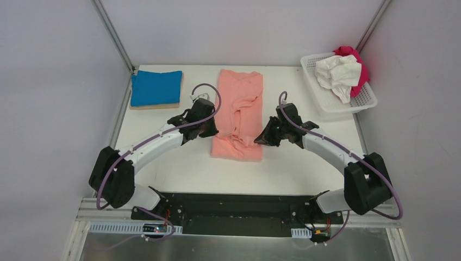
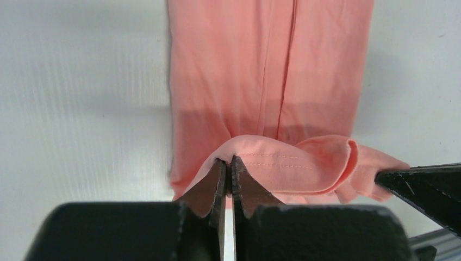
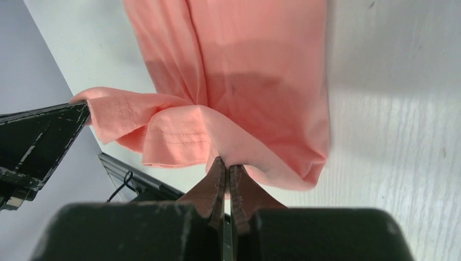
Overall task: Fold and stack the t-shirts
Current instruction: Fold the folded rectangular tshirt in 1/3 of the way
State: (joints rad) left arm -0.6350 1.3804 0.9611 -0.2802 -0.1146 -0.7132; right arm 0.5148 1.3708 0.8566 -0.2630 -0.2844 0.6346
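Observation:
A salmon-pink t-shirt [image 1: 239, 103] lies lengthwise in the middle of the table, folded into a long strip. Its near hem is lifted off the table. My left gripper [image 1: 213, 130] is shut on the hem's left part [image 2: 261, 157]. My right gripper [image 1: 262, 138] is shut on the hem's right part [image 3: 185, 136]. The hem sags and bunches between the two grippers. A folded bright blue t-shirt [image 1: 156, 87] lies on a thin tan board [image 1: 155, 106] at the back left. White [image 1: 337, 73] and magenta [image 1: 359, 65] shirts lie crumpled in the basket.
A white lattice basket [image 1: 326, 100] stands at the back right corner. Grey walls close in the table at the left, back and right. The black base rail [image 1: 239, 209] runs along the near edge.

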